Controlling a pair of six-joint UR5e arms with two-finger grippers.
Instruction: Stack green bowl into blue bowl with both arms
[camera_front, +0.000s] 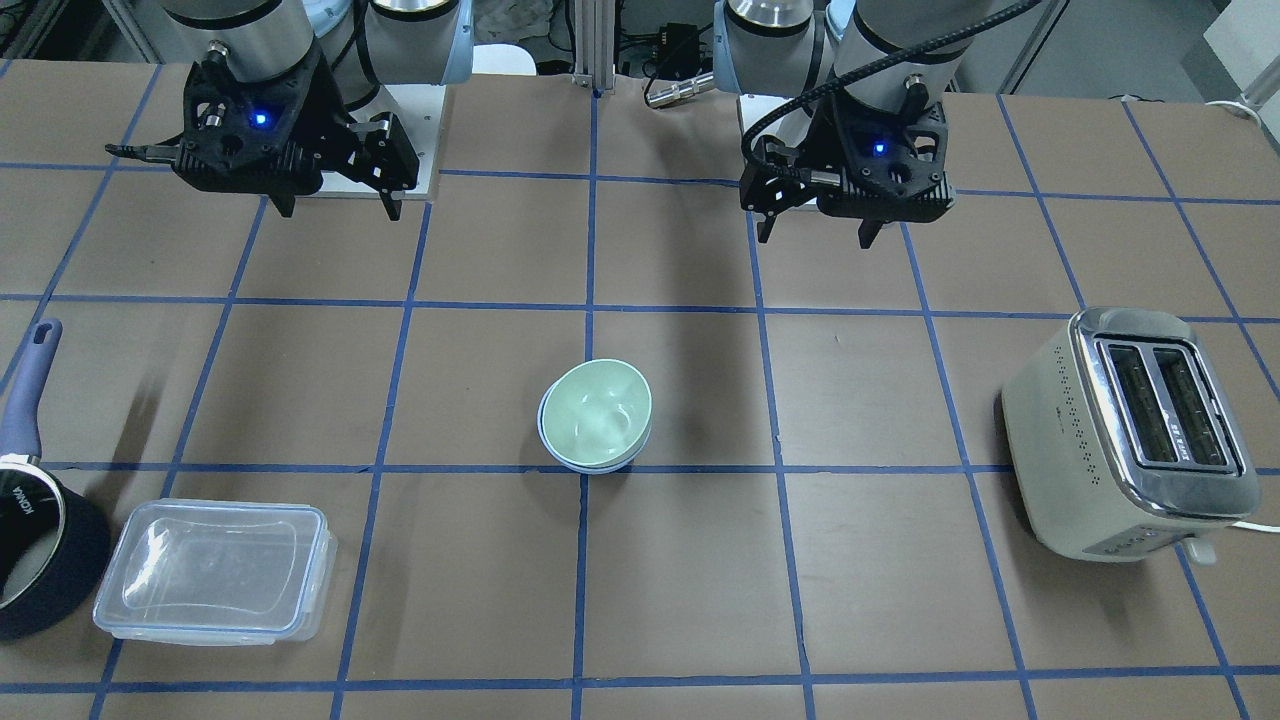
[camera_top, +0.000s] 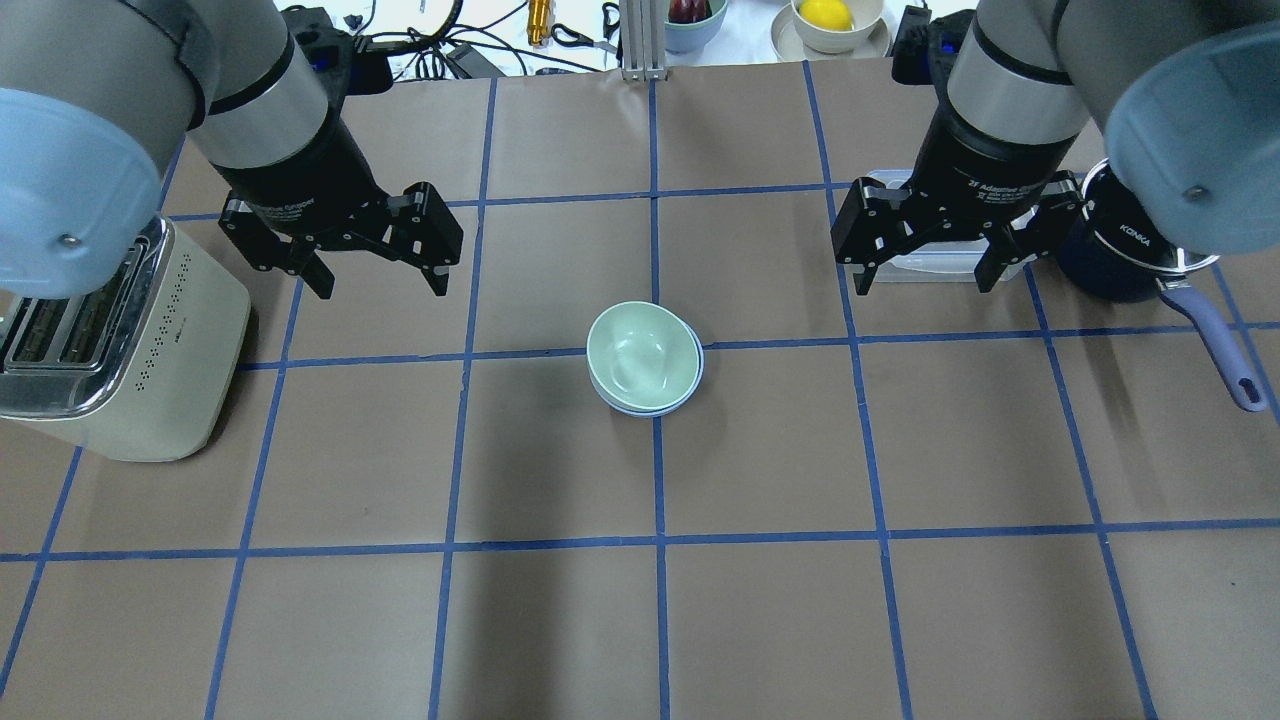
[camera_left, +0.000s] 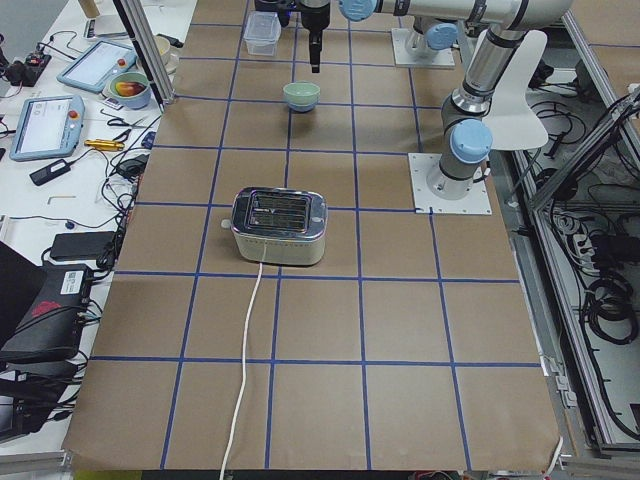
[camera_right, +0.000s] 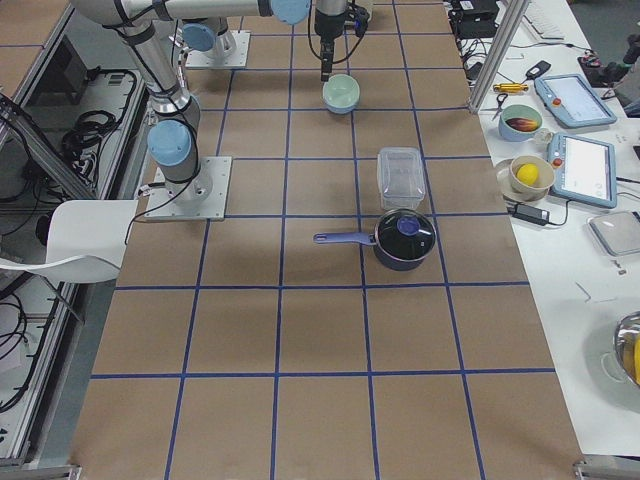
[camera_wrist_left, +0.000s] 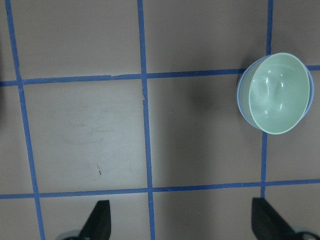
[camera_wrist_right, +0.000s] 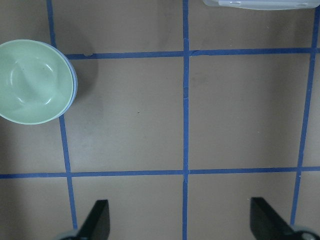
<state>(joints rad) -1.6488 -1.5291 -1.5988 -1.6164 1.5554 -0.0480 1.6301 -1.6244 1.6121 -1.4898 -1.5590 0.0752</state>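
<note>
The green bowl (camera_front: 598, 412) sits nested inside the blue bowl (camera_front: 543, 430) at the middle of the table. Only a thin blue rim shows around it. The stack also shows in the overhead view, green bowl (camera_top: 642, 352) in blue bowl (camera_top: 696, 375). In the left wrist view the green bowl (camera_wrist_left: 278, 92) lies at the right; in the right wrist view the green bowl (camera_wrist_right: 31, 80) lies at the left. My left gripper (camera_top: 382, 285) is open and empty, raised to the stack's left. My right gripper (camera_top: 923, 285) is open and empty, raised to its right.
A cream toaster (camera_top: 110, 340) stands on the table's left side. A clear lidded container (camera_front: 215, 570) and a dark blue saucepan (camera_front: 30, 540) with a long handle stand on the right side. Bowls of fruit (camera_top: 828, 20) sit beyond the far edge.
</note>
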